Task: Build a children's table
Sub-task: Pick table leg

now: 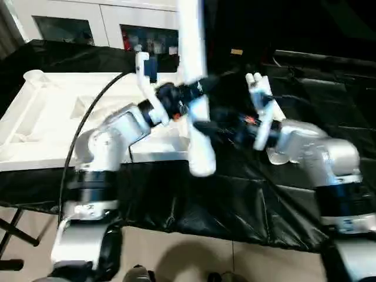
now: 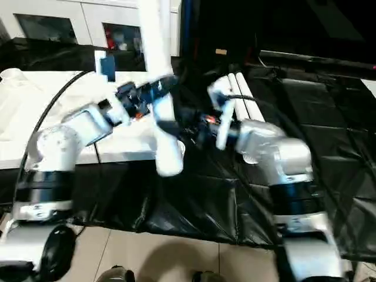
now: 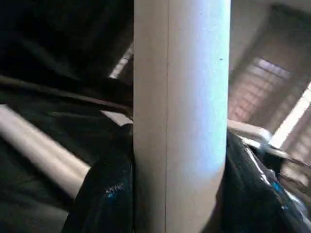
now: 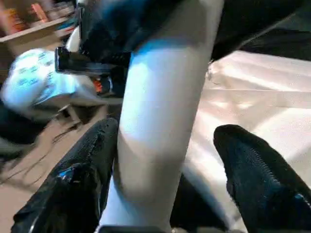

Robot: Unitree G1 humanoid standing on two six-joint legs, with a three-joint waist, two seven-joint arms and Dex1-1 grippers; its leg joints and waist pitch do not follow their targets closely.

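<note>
Lab-like room: black-draped table [image 1: 176, 200], glass-fronted cabinets [image 1: 100, 23].

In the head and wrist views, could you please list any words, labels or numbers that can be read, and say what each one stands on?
No text can be read in these views.
Small tag on the black cover: too blurred to read.
Items behind the cabinet glass: colours only, no legible print.
Tube: plain white, no markings.

No readable text, labels, brands or numbers anywhere.
</note>
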